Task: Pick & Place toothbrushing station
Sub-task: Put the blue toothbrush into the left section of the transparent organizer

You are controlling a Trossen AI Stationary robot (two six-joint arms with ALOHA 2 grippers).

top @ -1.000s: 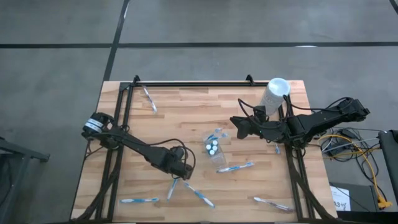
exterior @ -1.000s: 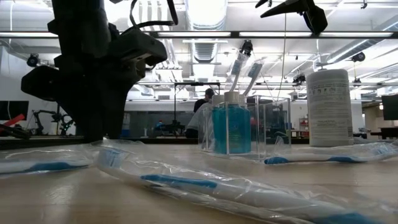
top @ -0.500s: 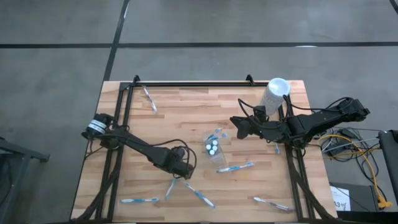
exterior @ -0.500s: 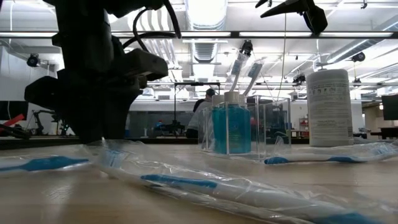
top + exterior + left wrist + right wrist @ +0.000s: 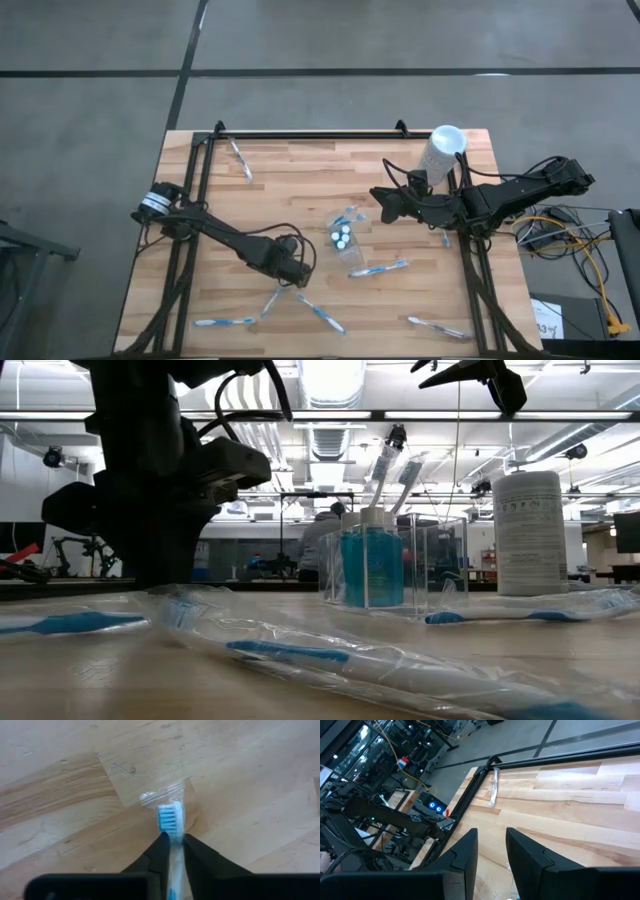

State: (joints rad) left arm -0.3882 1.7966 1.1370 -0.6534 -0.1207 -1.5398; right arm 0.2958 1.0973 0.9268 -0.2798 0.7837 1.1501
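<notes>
The left gripper (image 5: 173, 851) is pinching a wrapped toothbrush (image 5: 170, 820) lying on the desk (image 5: 240, 780); the right gripper (image 5: 491, 851) is hanging slightly parted above the desk.

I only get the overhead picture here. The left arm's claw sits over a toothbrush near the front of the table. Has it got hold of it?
Observer: Yes. In the left wrist view the left gripper has its fingers pinched on the wrapped toothbrush, just behind the blue-and-white bristles.
Operator: Is it off the table?
Observer: Not clearly; the head looks to lie on the wood.
Operator: What's in that clear box?
Observer: The low view shows the clear box holding blue tubes and upright toothbrushes.
</notes>
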